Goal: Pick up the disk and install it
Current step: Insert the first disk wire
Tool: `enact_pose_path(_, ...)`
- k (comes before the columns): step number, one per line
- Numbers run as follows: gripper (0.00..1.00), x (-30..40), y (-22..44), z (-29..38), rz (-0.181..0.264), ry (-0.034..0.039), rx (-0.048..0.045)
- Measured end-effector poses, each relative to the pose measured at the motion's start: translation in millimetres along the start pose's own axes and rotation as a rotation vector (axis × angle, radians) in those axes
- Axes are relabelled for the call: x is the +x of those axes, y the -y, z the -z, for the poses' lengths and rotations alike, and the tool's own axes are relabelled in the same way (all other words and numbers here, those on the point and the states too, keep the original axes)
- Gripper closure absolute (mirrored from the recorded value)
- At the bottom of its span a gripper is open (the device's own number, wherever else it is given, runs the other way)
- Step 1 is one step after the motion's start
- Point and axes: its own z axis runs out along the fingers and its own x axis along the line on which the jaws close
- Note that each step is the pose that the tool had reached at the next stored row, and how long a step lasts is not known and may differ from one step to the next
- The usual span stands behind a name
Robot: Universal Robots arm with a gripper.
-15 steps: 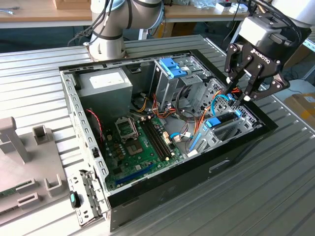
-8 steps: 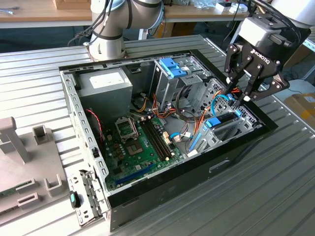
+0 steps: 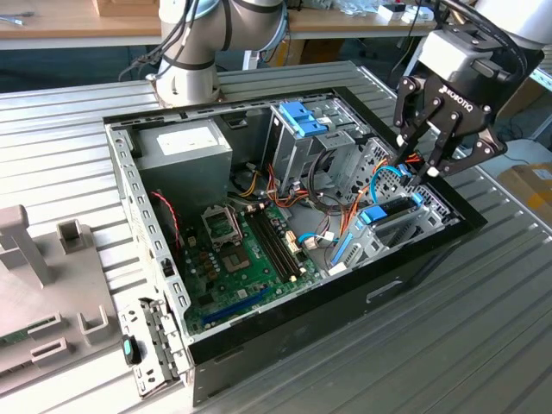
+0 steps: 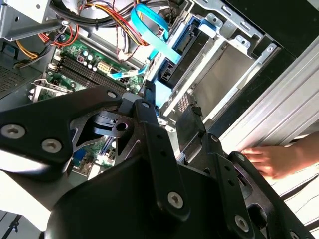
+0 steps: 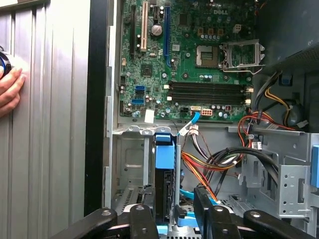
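Ribbed metal table (image 3: pixel 60 125) on the exterior view's left, then the open black case (image 3: pixel 302 321) with its green board (image 3: pixel 233 259). Further right the disk (image 3: pixel 379 214), a dark slab with glossy blue plastic rail, sits edge-up in the bay. The black gripper (image 3: pixel 417 158) hovers just above it, fingers spread, gripping nothing.

The dark disk (image 5: pixel 164 186), light-blue-railed, was partly hidden behind the black claw (image 5: pixel 173 201); a person's hand (image 5: pixel 10 92), off to the claw's side, was cropped.
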Motion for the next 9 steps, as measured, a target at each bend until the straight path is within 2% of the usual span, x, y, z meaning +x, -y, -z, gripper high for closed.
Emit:
enact_pose_path(3,0.56,-2.6,1.7,0.0,0.004,0.0000,0.0000)
enact_pose_path(9,0.56,-8.7,9.9,0.0,0.012,-0.0001,-0.0002)
